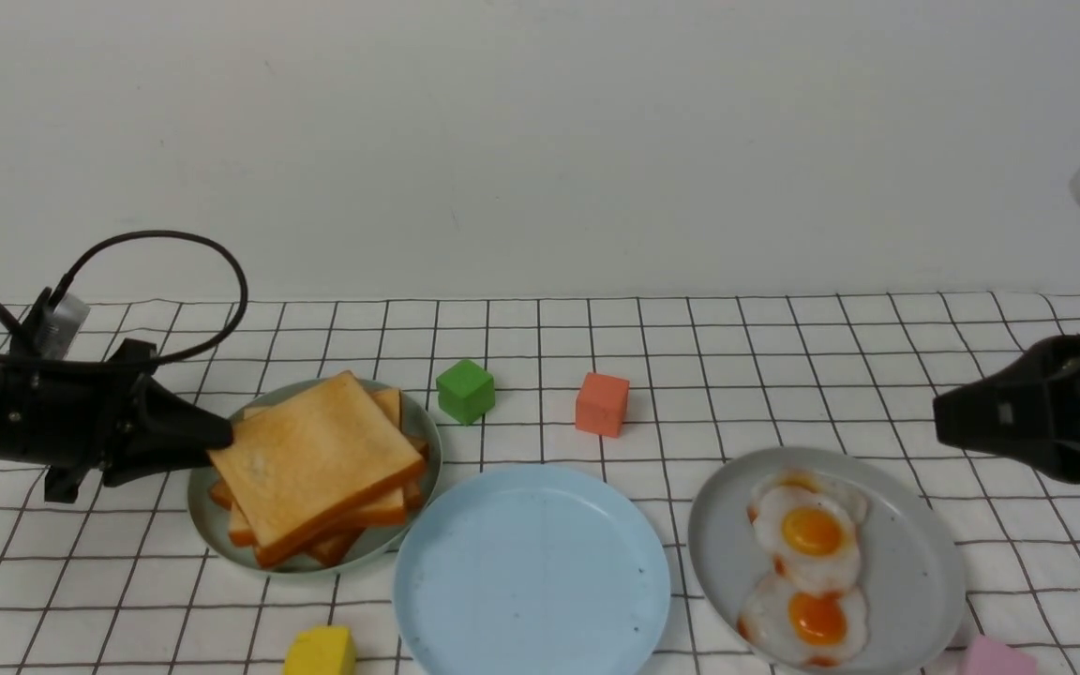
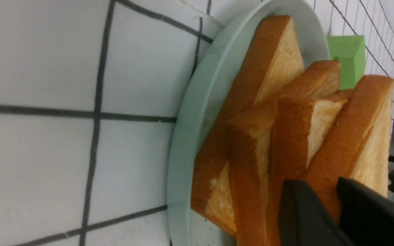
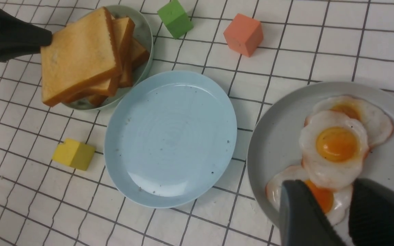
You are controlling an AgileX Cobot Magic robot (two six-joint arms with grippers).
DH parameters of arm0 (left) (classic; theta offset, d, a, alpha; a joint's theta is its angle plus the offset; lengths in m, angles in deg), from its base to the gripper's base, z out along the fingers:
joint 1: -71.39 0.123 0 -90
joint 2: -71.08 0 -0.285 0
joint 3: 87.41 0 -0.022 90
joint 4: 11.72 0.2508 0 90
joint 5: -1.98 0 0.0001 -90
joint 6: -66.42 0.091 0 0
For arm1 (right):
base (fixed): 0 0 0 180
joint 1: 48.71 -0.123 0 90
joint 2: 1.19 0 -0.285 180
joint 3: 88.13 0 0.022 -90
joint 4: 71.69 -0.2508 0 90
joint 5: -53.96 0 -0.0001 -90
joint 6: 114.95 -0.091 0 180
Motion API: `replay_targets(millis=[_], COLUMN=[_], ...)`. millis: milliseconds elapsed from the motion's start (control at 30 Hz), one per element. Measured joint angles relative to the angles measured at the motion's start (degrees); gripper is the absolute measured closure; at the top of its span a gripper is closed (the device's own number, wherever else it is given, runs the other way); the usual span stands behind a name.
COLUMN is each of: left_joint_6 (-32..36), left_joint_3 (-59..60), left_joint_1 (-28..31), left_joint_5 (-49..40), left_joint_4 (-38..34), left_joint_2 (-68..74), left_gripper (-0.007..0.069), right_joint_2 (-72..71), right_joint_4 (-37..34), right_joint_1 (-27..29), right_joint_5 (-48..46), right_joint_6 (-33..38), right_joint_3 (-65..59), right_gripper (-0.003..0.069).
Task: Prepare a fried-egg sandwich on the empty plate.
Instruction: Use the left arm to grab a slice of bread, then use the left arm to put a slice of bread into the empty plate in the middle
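The empty plate point(image 1: 531, 572), pale blue and bare, lies at the front centre, also seen in the right wrist view point(image 3: 169, 136). To its left, several golden toast slices point(image 1: 315, 459) are stacked on a pale green plate point(image 1: 212, 525). My left gripper point(image 1: 221, 436) reaches in from the left and is shut on the crust of the top slice point(image 2: 364, 136), one finger on each face. Three fried eggs point(image 1: 810, 530) lie on a grey plate point(image 1: 915, 562) at the right. My right gripper point(image 3: 328, 184) hovers open above the eggs point(image 3: 337, 143), holding nothing.
A green cube point(image 1: 465, 391) and an orange-red cube point(image 1: 602, 404) sit behind the plates. A yellow block point(image 1: 320, 652) lies at the front edge left of the blue plate, and a pink block point(image 1: 997, 656) at the front right. A checked cloth covers the table.
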State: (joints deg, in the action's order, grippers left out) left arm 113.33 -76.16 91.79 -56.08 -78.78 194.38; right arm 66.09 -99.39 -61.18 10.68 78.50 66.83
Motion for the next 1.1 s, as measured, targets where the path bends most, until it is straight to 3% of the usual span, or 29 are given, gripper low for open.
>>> replay_targets(millis=[233,533,767,1100], left_joint_6=[0.2,0.2,4.6,4.2], left_joint_3=[0.0,-2.8,-5.9,-6.0], left_joint_1=[0.0,0.0,-2.5,-22.1], left_joint_5=[-2.0,-3.0,-8.8,-5.6], left_joint_4=[0.4,1.1,-1.2,4.8], left_joint_2=[-0.2,-7.6,-12.8,-8.8], left_gripper=[0.0589,0.0589,0.0589,0.0589], right_joint_2=[0.0,0.0,0.0,0.0], right_joint_4=[0.0,0.0,-0.2,-0.9], right_joint_1=[0.0,0.0,0.0,-0.1], right_joint_5=[-0.1,-0.8,-1.3,-1.3], right_joint_6=[0.1,0.1,0.1,0.1], right_joint_3=[0.0,0.0,0.0,0.0], right_gripper=[0.0417,0.0417,0.0417,0.0417])
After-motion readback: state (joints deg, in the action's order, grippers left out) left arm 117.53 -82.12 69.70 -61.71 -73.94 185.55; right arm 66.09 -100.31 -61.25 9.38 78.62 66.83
